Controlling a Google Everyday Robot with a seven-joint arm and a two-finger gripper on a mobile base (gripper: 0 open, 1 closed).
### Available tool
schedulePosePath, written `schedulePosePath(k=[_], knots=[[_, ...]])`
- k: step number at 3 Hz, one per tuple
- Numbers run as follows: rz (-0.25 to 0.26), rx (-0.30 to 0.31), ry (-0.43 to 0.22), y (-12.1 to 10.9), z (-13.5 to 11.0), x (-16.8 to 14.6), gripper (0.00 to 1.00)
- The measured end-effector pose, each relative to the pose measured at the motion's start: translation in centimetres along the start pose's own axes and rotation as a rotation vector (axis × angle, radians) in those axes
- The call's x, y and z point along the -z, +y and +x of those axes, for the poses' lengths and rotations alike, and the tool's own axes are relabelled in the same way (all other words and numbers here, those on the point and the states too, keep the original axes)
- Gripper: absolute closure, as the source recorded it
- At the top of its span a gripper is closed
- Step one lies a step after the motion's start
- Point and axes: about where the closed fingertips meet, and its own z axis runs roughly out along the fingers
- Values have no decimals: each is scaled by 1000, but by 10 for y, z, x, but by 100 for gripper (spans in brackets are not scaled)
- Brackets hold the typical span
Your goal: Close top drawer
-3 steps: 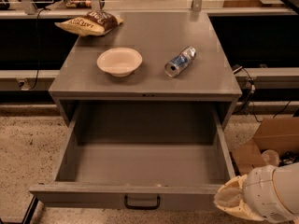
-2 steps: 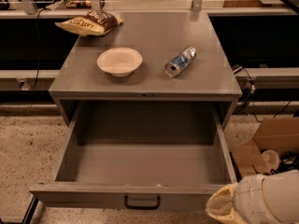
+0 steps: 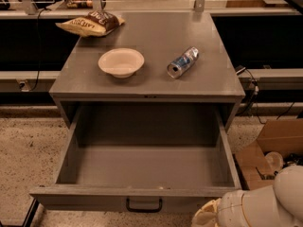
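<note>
From the one camera view, the wide grey metal top drawer (image 3: 118, 192) stands pulled far out towards the near side. Its small black bail handle (image 3: 143, 205) sits at the middle of the flat front. The pale cream gripper (image 3: 207, 215) hangs low at the near right, just beside the drawer's front right corner; whether it is wide or narrow I cannot tell. On the grey cabinet top (image 3: 156, 82) beyond lie a shallow white bowl (image 3: 121, 62), a silver-blue can (image 3: 182, 62) on its side to its right, and a brown-and-yellow snack bag (image 3: 91, 23) at the far left. A brown cardboard box (image 3: 272, 143) sits on the floor to the right.
</note>
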Motion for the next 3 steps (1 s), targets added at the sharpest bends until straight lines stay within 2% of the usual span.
schedulePosePath(k=[1,2,3], knots=[[-14,-1,-39,-5,-1,-21,100],[-8,7,-88,-21,-9,-35,100],[-5,14,-113,-31,-12,-40,100]])
